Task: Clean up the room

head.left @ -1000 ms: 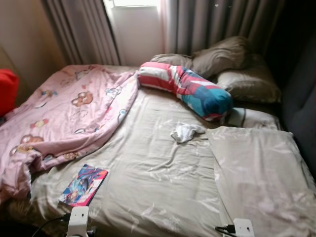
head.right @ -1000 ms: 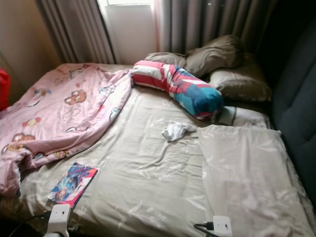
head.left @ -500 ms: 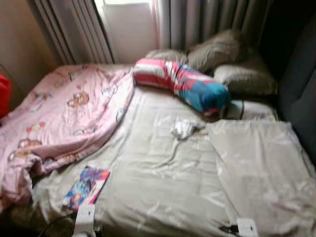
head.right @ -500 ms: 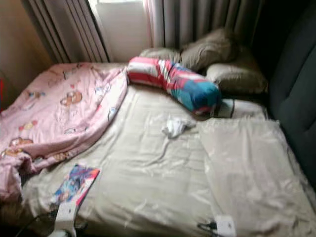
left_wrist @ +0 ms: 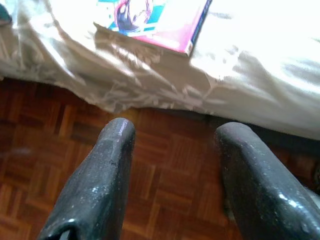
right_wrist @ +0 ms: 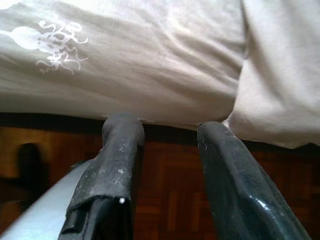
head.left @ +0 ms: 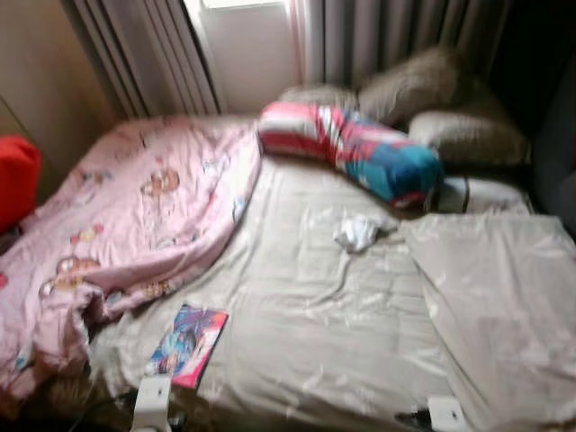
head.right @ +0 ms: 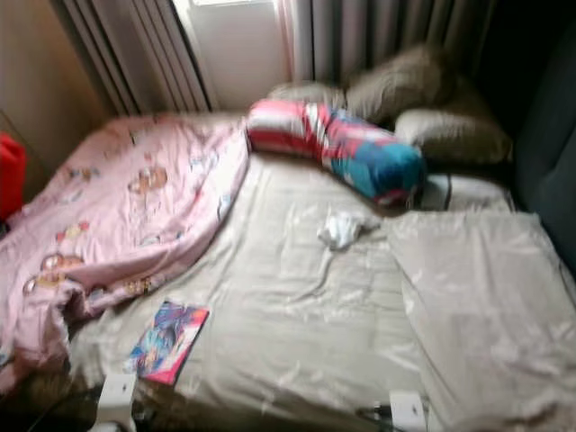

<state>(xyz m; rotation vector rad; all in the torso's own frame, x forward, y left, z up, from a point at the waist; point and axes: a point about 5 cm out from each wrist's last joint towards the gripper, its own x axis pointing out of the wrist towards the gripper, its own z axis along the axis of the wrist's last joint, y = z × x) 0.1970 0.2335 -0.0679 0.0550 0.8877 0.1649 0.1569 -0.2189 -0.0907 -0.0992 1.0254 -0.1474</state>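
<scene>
Both head views are soft with blur; fine detail on the bedding is hard to read. At the bottom edge, the two wrist mounts are cut off, so the arms themselves cannot be made out from above.

Left gripper (left_wrist: 172, 145): fingers spread well apart, nothing between them, hanging over the parquet floor (left_wrist: 45, 145) just short of the bed's near edge. It touches nothing.

Right gripper (right_wrist: 165, 145): fingers likewise parted and empty, above the same dark wood floor, facing the hanging edge of the beige sheet (right_wrist: 150, 55), which bears a pale printed motif.

Book (head.left: 187, 346): thin, glossy, with a colourful pink and blue cover. It lies flat near the near-left edge of the bed (head.left: 315, 342), close to the left gripper; it rests wholly on the bedding in the left wrist view.

Pink blanket (head.left: 135, 216): cartoon print, rumpled, covering the left half of the bed and bunched at the near-left corner, just beside the book.

Beige folded cover (head.left: 504, 297): spread flat on the right half of the bed.

White cloth (head.left: 357, 232): small, crumpled, mid-bed; what it is cannot be told.

Bolster (head.left: 351, 153): red, white and blue, lying crosswise beyond the cloth.

Pillows (head.left: 450, 117): olive-brown, piled at the far right, partly in shadow.

Red object (head.left: 16, 180): cut off at the left edge, unidentifiable.

Curtains (head.left: 396, 36): grey, framing a bright window.
</scene>
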